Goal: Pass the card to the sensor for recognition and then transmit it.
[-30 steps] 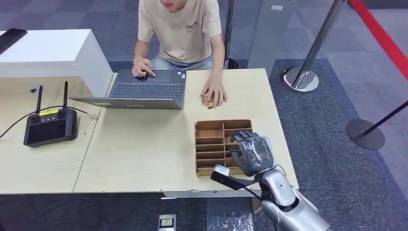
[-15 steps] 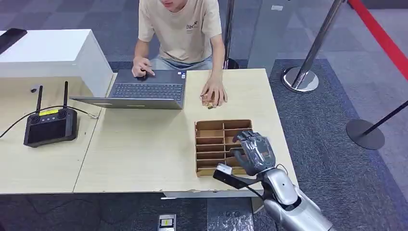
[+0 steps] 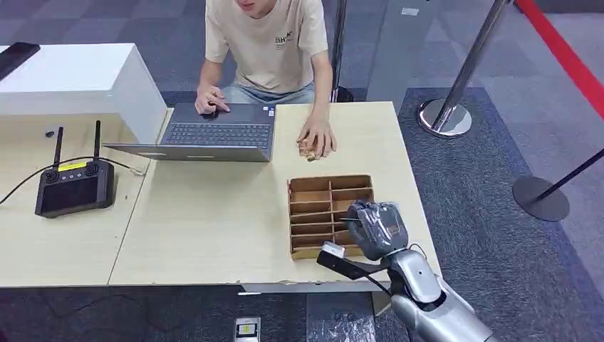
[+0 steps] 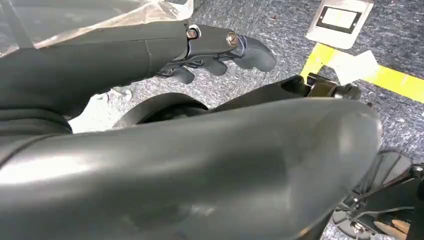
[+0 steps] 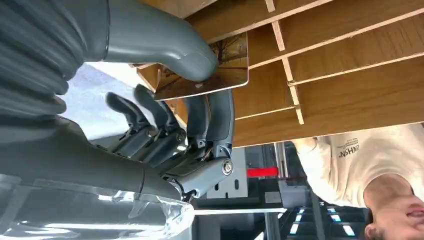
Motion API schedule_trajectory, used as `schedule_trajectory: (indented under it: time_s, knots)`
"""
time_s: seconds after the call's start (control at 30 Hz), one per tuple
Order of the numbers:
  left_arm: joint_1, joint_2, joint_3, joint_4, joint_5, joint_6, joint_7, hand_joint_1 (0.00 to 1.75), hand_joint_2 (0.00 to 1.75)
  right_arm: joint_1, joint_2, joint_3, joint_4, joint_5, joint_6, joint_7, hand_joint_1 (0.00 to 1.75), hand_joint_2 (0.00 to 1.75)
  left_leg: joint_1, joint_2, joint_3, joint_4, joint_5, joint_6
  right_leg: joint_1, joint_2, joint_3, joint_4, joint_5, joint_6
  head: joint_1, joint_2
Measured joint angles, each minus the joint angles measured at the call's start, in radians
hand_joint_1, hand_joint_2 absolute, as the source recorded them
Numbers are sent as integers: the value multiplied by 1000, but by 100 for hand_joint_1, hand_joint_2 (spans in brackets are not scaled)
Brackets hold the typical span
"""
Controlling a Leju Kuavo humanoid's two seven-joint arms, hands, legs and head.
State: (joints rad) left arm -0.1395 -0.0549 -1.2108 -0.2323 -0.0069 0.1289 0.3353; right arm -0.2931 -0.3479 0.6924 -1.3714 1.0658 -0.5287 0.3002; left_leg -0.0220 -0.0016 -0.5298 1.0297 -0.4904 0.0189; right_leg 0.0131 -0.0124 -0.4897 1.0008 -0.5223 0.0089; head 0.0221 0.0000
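The card point(image 5: 210, 67) sits in your right hand point(image 3: 375, 228), pinched between the thick grey thumb and the darker fingers point(image 5: 220, 117) — in the right wrist view you can see its printed face with an autumn-coloured picture on it. That hand hovers over the near right part of the wooden divided tray point(image 3: 313, 206), which stands on the counter point(image 3: 214, 221) close to its front edge; the card is just above the tray's slats, and you cannot tell whether it touches them. Your left hand point(image 4: 215, 47) hangs low over the carpeted floor, holding nothing, its fingers loosely curled and apart. Across the counter a person point(image 3: 267, 43) in a beige shirt has one hand on a laptop point(image 3: 206, 134) and the other resting flat on the counter beside it. A black controller point(image 3: 75, 187) with two antennas lies well apart, far to the left.
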Motion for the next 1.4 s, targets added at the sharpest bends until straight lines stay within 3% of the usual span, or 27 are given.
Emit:
schedule_trajectory:
  time_s: [0.37, 0.53, 0.7, 1.17, 1.4]
  knots:
    - [-1, 0, 0, 0, -7, 0, 4, 0, 0, -4, 2, 1, 15, -41, -34, -24, 175, 175, 0, 0, 1, 0, 0, 0, 0, 0, 1, 0, 0, 0, 0, 0]
    - [-1, 0, 0, 0, -10, 6, 4, 0, 0, -2, 9, -5, 0, -185, -119, -111, 175, 175, 0, 0, 1, 0, 0, 0, 0, 0, 0, 0, 0, 0, 0, 0]
    - [-1, 0, 0, 0, -17, 6, 1, 0, 0, -7, 18, -28, -74, -323, -140, -204, 175, 175, 0, 0, 0, 0, 0, 0, 0, 0, 1, 0, 0, 0, 0, 0]
    - [-5, 0, 0, 0, -47, -10, -13, 0, 0, -171, 46, -79, -374, -789, 20, -450, 175, 175, 0, 0, 1, 0, 0, 0, 0, 0, 1, 0, 0, 0, 0, 0]
    - [-19, -1, -1, 0, -74, -24, -22, 0, 0, -301, 68, -80, -366, -861, 105, -453, 175, 175, 0, 0, 1, 0, 0, 0, 0, 0, 1, 1, 0, 0, 0, 0]
